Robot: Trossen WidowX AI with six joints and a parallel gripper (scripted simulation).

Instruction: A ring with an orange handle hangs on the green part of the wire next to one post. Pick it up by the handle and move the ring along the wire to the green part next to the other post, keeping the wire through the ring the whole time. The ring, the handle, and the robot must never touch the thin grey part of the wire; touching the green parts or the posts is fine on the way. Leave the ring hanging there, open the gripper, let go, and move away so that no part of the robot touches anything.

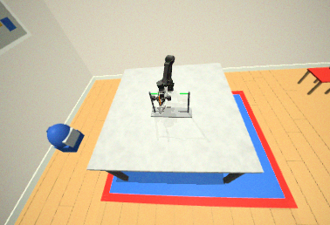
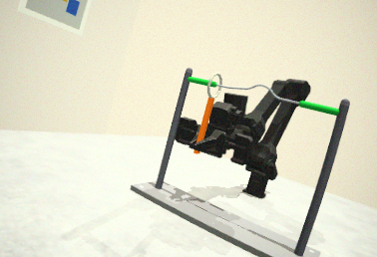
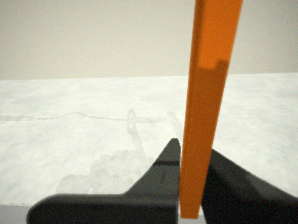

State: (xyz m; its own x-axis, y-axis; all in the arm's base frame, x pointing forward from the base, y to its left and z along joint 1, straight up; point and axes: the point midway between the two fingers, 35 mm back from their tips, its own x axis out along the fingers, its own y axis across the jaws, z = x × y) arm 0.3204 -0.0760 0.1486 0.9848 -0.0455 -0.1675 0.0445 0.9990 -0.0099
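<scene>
The ring (image 2: 215, 75) is around the wire at the inner end of the left green part (image 2: 198, 81) (image 1: 153, 93), where the thin grey wire (image 2: 239, 88) begins. I cannot tell whether it touches the wire. Its orange handle (image 2: 205, 119) (image 3: 212, 75) hangs below, slightly tilted. My gripper (image 2: 200, 140) (image 3: 183, 145) is shut on the lower part of the handle, below the wire. The other green part (image 2: 319, 108) (image 1: 184, 93) is beside the right post (image 2: 324, 173) (image 1: 189, 104). The ring is outside the wrist view and too small to make out in the top view.
The left post (image 2: 173, 128) stands close beside my gripper. Both posts rise from a grey base plate (image 2: 219, 224) (image 1: 172, 114) on the pale table (image 1: 175, 152). The grey wire humps upward between the green parts. My arm (image 1: 168, 71) reaches in from behind the wire.
</scene>
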